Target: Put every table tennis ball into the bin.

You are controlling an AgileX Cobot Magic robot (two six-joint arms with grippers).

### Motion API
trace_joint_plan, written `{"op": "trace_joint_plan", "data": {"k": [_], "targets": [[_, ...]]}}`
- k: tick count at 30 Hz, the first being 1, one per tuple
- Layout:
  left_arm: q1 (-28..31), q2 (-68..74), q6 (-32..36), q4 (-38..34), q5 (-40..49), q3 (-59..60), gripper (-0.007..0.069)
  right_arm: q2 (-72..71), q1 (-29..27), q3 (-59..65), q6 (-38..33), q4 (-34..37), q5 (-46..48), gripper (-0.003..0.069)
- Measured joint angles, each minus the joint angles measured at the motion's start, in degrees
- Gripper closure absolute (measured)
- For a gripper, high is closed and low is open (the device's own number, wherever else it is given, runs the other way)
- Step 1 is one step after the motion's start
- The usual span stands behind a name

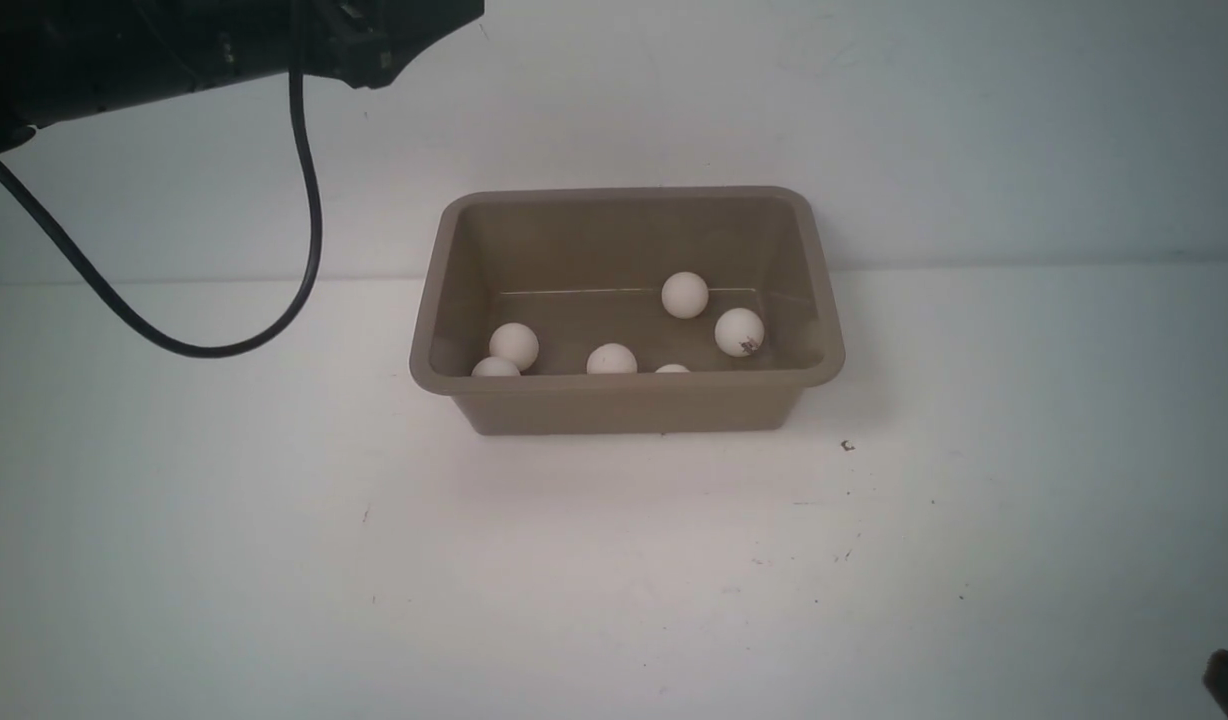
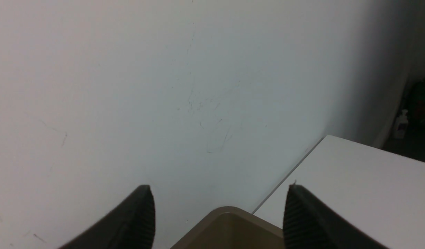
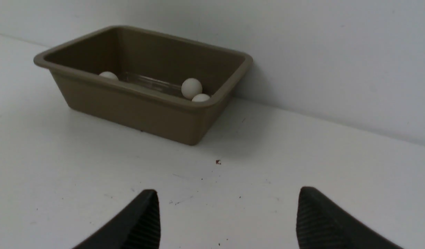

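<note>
One bin (image 1: 626,400) stands on one counter (image 1: 614,580). Six table tennis balls (image 1: 685,295) are visible inside the bin in the front view: two at its left end, two near the middle against the near wall, and two toward its right end. Two end effectors are present, the left end effector (image 2: 217,207) and the right end effector (image 3: 228,214), and one black cable (image 1: 309,200) hangs from the left arm.

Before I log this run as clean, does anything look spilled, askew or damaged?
Nothing stands out. The taupe plastic bin sits upright and square on the white table, with six off-white table tennis balls inside. Only small dark specks mark the tabletop.
</note>
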Motion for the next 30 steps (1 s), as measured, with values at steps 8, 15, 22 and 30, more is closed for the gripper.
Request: {"op": "trace_joint_plan", "data": {"k": [8,15,22,30], "targets": [[0.0,0.0,-0.42,0.14,1.09,0.0,0.023,-4.01,-4.21,3.62,0.0,1.6,-0.59,0.0177],[0.0,0.0,-0.44,1.44,0.98,0.0,0.023,-4.01,-5.87,7.26,0.0,-0.94,0.21,0.0177],[0.0,0.0,-0.86,2.29,0.92,0.0,0.023,-4.01,-7.25,9.34,0.0,-2.7,1.27,0.0177],[0.0,0.0,-0.86,0.97,2.59,0.0,0.023,-4.01,-7.31,9.44,0.0,-2.26,0.52,0.0177]]}}
